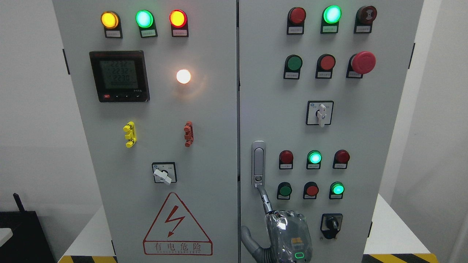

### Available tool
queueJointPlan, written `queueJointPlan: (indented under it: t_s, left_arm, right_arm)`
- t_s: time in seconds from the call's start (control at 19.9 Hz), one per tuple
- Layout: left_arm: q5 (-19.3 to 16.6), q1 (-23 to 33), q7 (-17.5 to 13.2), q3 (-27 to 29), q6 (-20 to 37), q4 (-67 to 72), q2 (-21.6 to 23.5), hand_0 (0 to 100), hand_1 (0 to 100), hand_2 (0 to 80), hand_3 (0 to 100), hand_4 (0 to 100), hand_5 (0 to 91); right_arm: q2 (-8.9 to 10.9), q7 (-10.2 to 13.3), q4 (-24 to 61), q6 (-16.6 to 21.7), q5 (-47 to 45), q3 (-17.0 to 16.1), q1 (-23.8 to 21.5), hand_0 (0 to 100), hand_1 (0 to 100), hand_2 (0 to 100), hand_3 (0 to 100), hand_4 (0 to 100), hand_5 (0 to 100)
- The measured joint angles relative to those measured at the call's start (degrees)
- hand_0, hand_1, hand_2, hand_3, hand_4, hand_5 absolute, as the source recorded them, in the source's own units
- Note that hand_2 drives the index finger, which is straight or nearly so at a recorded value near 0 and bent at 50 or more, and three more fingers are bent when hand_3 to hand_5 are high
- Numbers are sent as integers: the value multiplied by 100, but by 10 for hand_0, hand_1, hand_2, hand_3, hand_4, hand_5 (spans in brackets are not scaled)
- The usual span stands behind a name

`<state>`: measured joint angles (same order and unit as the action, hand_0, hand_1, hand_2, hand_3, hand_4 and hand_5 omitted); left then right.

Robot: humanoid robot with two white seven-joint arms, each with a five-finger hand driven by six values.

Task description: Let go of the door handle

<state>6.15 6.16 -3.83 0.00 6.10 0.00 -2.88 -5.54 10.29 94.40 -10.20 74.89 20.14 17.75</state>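
We are looking at a big grey box with two doors. On the left door point(204, 146), down at about 7 o'clock in the picture, a red warning sign point(177, 226) is showing a lightning bolt.

Going right, past the gap between the doors, we are finding the door handle point(258, 164) on the right door point(365, 175), close to its left edge. The handle is standing straight up and down, from 12 o'clock to 6 o'clock. It is lying flat on the door.

Our right hand point(289, 233) is waiting low down, at about 5 o'clock from the handle. So the handle is sitting at about 11 o'clock from the hand. One finger point(266, 201) is stretching up and its tip is touching the bottom end of the handle. The thumb point(248, 237) is sticking out to the left. The hand is loose and wide, and we are not wrapping it around anything.

We are thinking the handle's release is not done yet. The fingertip is still needing to press until the handle pops out.

We are not seeing our left hand at all, so the right hand is the nearer one.
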Motion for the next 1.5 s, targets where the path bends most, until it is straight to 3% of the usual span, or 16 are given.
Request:
queueJointPlan:
  t_s: [1.1, 1.5]
  left_arm:
    - [0, -1, 0, 0, 0, 0, 0, 120, 389, 0, 0, 0, 0]
    - [0, -1, 0, 0, 0, 0, -1, 120, 389, 0, 0, 0, 0]
  right_arm:
    - [0, 54, 43, 24, 7, -9, 29, 348, 339, 0, 1000, 1000, 993]
    - [1, 355, 96, 83, 8, -10, 13, 349, 339, 8, 1000, 1000, 966]
